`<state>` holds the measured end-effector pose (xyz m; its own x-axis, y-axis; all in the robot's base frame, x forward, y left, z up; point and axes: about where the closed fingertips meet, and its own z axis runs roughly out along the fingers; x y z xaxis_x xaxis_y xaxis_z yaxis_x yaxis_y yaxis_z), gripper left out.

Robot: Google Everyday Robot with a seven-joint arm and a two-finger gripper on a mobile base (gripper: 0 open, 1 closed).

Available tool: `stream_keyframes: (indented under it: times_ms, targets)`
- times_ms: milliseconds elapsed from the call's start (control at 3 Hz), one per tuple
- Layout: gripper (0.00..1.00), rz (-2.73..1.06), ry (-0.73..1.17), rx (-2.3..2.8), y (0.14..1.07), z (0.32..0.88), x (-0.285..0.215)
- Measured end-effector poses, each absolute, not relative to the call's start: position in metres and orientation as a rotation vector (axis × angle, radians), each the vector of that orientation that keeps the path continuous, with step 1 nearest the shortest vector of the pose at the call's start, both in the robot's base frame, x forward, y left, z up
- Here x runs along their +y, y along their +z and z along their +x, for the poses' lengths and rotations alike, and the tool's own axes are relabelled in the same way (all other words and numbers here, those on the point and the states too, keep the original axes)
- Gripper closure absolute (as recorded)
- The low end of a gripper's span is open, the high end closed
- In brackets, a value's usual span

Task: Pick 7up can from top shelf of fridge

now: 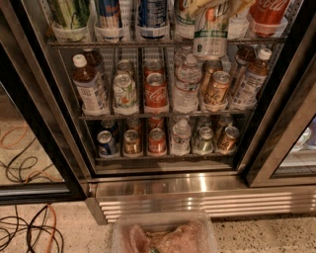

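Note:
The fridge (197,190) stands open in front of me, with black frames and a ribbed steel base. The top shelf (123,43) is the uppermost wire rack, fronted by white cup holders that hold several cans. The 7up can (211,42), white-silver with a green band, hangs in front of this shelf's right half, lower than its neighbours and overlapping the rack edge. My gripper (217,10) reaches in from the top edge. Its cream fingers (197,6) are closed around the upper part of the can. The can's top is hidden.
The middle rack holds bottles, a white-green can (125,91) and a red cola can (156,90). The lowest rack holds small cans. Black door frames flank the opening. Cables (29,232) lie on the floor at the left. A clear plastic tub (163,234) sits at the bottom centre.

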<state>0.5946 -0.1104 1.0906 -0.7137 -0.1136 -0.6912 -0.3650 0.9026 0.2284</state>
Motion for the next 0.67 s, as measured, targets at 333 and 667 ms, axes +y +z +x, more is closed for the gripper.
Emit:
stream_keyframes:
  times_ms: [333,667]
  targets:
    - [1.0,-0.367,0.523,2.411,1.073,0.569,-0.102]
    - [1.0,-0.376,0.609,2.478,1.06,0.53,-0.093]
